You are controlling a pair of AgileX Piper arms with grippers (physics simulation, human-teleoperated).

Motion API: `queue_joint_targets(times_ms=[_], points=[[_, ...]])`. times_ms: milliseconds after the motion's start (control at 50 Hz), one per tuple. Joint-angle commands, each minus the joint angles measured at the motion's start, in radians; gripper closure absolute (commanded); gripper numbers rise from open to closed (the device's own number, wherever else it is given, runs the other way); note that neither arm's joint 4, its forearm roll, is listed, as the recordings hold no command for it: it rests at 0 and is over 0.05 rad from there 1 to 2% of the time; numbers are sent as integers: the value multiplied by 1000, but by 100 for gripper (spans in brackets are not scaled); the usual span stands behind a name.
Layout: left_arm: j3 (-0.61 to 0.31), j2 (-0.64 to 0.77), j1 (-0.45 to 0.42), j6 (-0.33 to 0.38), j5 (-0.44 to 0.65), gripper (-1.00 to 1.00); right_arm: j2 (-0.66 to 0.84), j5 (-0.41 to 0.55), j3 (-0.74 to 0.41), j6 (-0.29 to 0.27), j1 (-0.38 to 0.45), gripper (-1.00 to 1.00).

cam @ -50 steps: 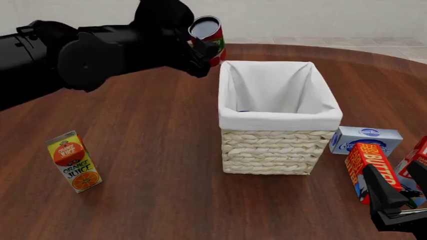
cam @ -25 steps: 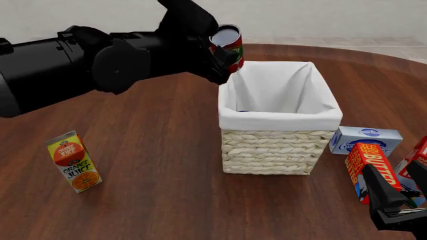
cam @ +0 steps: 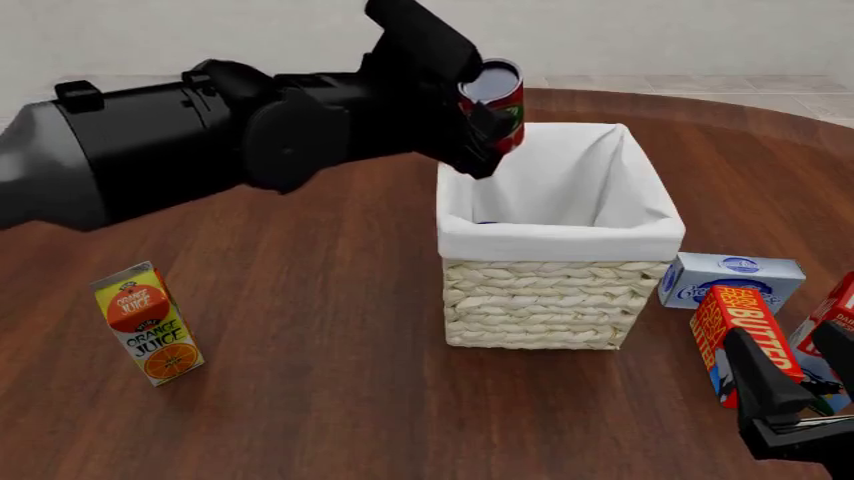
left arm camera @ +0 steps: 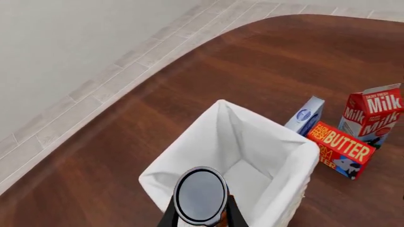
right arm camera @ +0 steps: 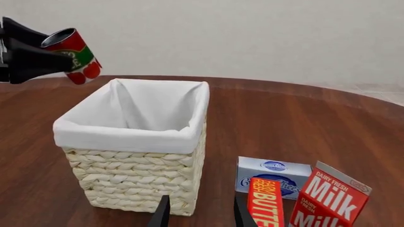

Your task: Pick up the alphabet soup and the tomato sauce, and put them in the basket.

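My left gripper (cam: 483,128) is shut on the tomato sauce (cam: 502,98), a red can with a green band and a silvery top. It holds the can in the air over the far left corner of the basket (cam: 554,240). In the left wrist view the can's top (left arm camera: 200,195) sits between the fingers (left arm camera: 169,218), above the basket's white lining (left arm camera: 189,158). The right wrist view shows the can (right arm camera: 74,49) above the basket (right arm camera: 132,135). The alphabet soup is hidden; only a blue sliver (cam: 483,221) shows inside the basket. My right gripper (cam: 787,375) is open and empty, low at the front right (right arm camera: 198,215).
An orange juice carton (cam: 147,322) stands at the front left. Right of the basket are a blue-and-white box (cam: 731,278), a butter box (cam: 741,335) and a milk carton (cam: 838,315), close to my right gripper. They also show in the right wrist view, butter (right arm camera: 265,203) and milk (right arm camera: 328,201).
My left arm has carried the tomato sauce to the right, from beyond the basket's left side to over its far left corner. The right arm has not moved.
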Motion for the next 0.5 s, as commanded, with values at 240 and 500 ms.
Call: queue_joint_targets(times_ms=[240, 500], points=[[-63, 81, -20, 22, 3, 100, 19, -11, 0, 4, 9, -100], [-125, 142, -17, 44, 36, 100, 37, -20, 0, 13, 10, -100]])
